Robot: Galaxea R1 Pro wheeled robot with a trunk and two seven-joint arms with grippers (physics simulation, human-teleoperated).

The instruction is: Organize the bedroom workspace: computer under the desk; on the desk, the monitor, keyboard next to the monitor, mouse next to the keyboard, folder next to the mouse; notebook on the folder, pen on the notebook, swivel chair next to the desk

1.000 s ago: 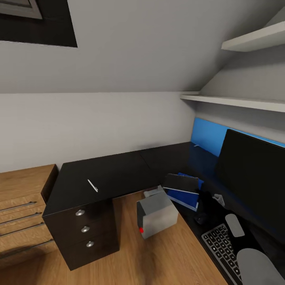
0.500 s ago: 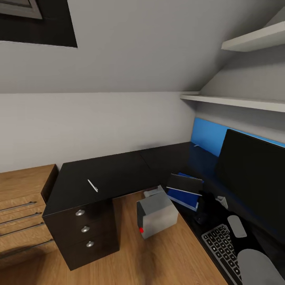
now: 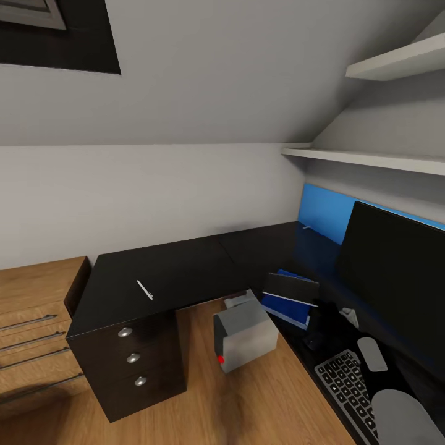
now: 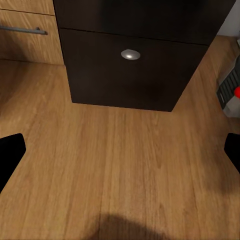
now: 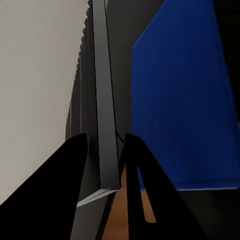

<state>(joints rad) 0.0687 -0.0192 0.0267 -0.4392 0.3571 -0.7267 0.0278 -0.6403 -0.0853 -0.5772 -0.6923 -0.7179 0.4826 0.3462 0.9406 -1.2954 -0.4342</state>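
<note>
Notebook pinched edge-on above the folder, not yet laid flat.

Head view: the notebook (image 3: 290, 287) is seen lower right over the folder (image 3: 285, 306) on the bench (image 3: 167, 269); pen (image 3: 144, 289) well apart, centre left. Left wrist view: jaws spread wide over floor (image 4: 120, 165). Right wrist view: the right gripper (image 5: 106, 150) is clamped on the notebook's thin edge; slipping or tilting off the folder is risked.

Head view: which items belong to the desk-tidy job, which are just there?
Job:
desk
pen
computer
folder
notebook, gripped edge-on by the right gripper
mouse
keyboard
monitor

Just there:
wooden drawer chest
wall shelves
</note>
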